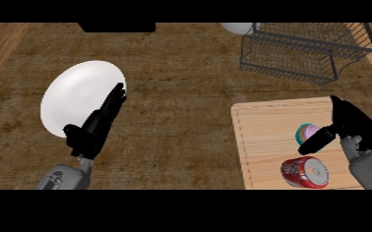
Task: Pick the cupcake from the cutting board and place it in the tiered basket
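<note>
Just left of the right hand [341, 128], whose fingers are straight and hold nothing, the cupcake [306, 131] sits on the cutting board [269, 128]. Step: approach. Next: close around it, then lift toward the tiered basket [301, 54] beyond the hand.

Dark brown wood-grain counter top [189, 93] fills the view. Lighter wooden strip [9, 39] runs along the upper left corner. Flat black rectangular object [116, 27] sits at the far edge, cut off by the frame. Lighting even, no strong shadows.
</note>
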Motion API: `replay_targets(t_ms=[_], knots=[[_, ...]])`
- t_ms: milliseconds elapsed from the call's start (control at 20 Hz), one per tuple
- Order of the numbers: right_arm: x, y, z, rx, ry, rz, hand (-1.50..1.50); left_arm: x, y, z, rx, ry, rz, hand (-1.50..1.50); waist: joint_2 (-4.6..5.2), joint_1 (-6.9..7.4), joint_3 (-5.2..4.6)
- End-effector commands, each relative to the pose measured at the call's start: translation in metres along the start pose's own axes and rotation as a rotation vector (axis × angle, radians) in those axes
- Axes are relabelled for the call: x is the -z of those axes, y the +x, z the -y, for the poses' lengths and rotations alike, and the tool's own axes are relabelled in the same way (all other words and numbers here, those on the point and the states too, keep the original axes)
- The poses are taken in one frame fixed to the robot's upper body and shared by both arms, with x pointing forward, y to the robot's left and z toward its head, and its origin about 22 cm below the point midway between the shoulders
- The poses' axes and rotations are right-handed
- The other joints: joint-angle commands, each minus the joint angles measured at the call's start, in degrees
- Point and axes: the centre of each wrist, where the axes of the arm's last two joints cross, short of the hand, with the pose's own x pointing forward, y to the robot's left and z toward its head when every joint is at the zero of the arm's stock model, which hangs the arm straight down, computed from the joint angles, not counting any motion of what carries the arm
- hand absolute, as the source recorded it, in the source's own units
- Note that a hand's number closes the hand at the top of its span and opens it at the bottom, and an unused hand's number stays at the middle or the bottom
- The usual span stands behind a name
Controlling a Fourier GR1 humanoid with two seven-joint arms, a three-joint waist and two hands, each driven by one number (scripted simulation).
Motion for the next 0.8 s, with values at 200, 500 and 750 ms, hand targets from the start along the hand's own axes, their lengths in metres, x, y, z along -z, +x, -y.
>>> replay_targets(t_ms=[200, 500, 750], knots=[[-0.012, 0.004, -0.016, 0.070, 0.019, -0.204, -1.50, -0.005, -0.008, -0.009, -0.006, -0.011, 0.016, 0.00, 0.19, 0.33, 0.02], [-0.010, -0.005, -0.029, 0.172, -0.026, -0.111, 1.50, 0.010, 0.016, -0.004, 0.004, -0.007, 0.017, 0.00, 0.21, 0.30, 0.12], [-0.013, 0.006, -0.022, 0.137, -0.124, -0.049, 1.50, 0.003, -0.006, -0.004, -0.001, -0.020, 0.006, 0.00, 0.29, 0.61, 0.10]])
